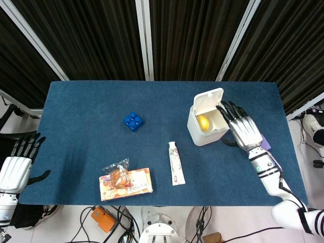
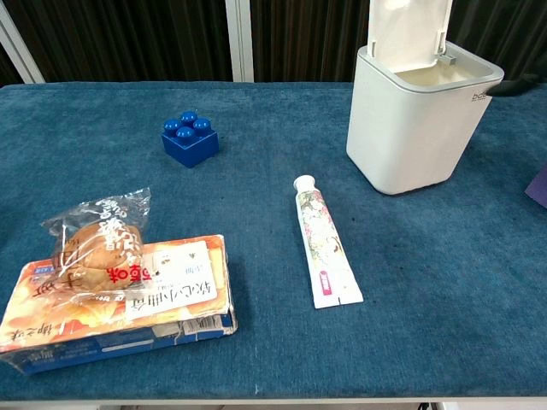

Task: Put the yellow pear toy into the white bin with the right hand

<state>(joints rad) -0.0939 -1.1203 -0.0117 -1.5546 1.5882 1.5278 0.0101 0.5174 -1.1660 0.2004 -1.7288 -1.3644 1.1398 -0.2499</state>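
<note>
Pear (image 1: 203, 122), one, yellow, lying inside the one white bin (image 1: 198, 132), lid up. We count one blue block (image 1: 132, 121), one tube (image 1: 175, 163), two snack packs (image 1: 125, 181). Right hand (image 1: 240, 128) spread, empty, beside the bin; left hand (image 1: 15, 168) spread, empty, off the table (image 1: 81, 136).

Blue brick (image 1: 132, 121), tube (image 1: 175, 163), and snack packet (image 1: 125, 181) on bench (image 1: 81, 106), between my two sets of fingers (image 1: 229, 109).

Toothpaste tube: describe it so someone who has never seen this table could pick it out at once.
On the blue table, look just left of and nearer than the white bin. The toothpaste tube lies flat there, a slim white tube with floral print, flatter and narrower than the snack box further left.
</note>
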